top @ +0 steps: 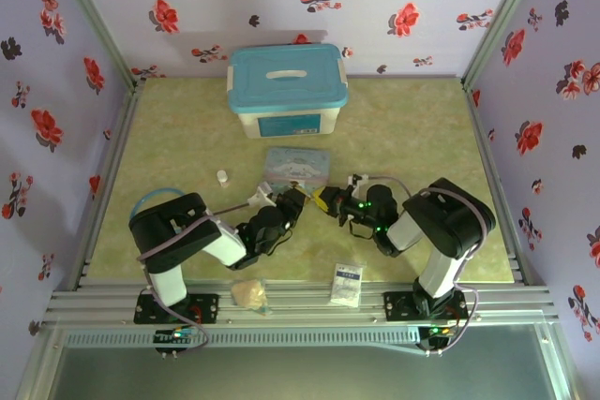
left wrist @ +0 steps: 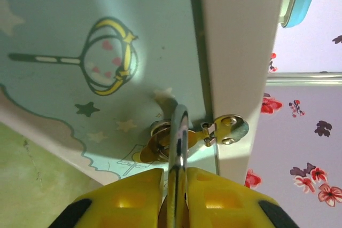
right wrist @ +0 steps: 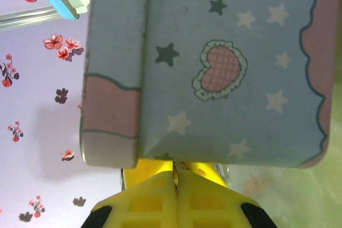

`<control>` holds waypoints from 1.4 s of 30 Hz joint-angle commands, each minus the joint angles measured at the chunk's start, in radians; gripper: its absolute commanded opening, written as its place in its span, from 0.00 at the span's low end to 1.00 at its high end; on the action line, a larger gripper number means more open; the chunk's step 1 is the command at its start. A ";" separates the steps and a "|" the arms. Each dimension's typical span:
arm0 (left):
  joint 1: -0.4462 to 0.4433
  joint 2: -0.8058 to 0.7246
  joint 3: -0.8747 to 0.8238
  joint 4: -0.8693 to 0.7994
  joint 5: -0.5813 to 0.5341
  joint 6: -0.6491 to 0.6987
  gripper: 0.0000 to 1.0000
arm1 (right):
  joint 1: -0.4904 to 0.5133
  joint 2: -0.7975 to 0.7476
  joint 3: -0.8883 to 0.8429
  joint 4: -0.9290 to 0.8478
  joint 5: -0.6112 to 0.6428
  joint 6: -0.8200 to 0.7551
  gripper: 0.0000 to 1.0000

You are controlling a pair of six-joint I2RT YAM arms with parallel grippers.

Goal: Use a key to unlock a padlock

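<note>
My left gripper is shut on a shiny metal rod that rises from between the yellow fingers and curves in at the cartoon tin's brass hasp. I take the rod for the padlock's shackle, and a brownish body shows low between the fingers. My right gripper is shut, its tips right under the tin's edge. A sliver of metal sits at those tips, too small to tell whether it is the key. From above, both grippers meet at the tin's near edge.
A white box with a blue lid stands behind the tin. A small white bottle is left of the tin. A white packet and a beige lump lie at the near edge. Flowered walls close in three sides.
</note>
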 commanded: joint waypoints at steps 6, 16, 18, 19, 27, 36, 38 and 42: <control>-0.017 0.051 0.021 0.100 0.029 0.023 0.00 | 0.036 -0.197 -0.085 -0.176 0.106 -0.187 0.00; -0.028 0.129 0.027 0.094 0.066 0.007 0.00 | 0.032 -0.659 0.011 -0.980 0.263 -0.475 0.00; -0.028 0.146 0.024 0.096 0.063 -0.009 0.00 | 0.027 -0.749 0.032 -1.112 0.290 -0.520 0.00; -0.028 0.154 0.025 0.095 0.062 -0.011 0.00 | 0.023 -0.778 0.040 -1.152 0.296 -0.537 0.00; -0.054 0.262 0.106 0.086 0.096 -0.028 0.16 | 0.003 -0.833 0.071 -1.208 0.273 -0.625 0.00; -0.090 0.081 0.024 -0.114 -0.001 0.044 0.56 | -0.020 -0.784 0.167 -1.234 0.244 -0.734 0.00; -0.093 0.036 -0.003 -0.136 -0.024 0.053 0.59 | -0.023 -0.768 0.176 -1.205 0.234 -0.737 0.00; -0.104 -0.050 -0.057 -0.153 -0.079 0.066 0.61 | -0.022 -0.763 0.158 -1.085 0.220 -0.717 0.00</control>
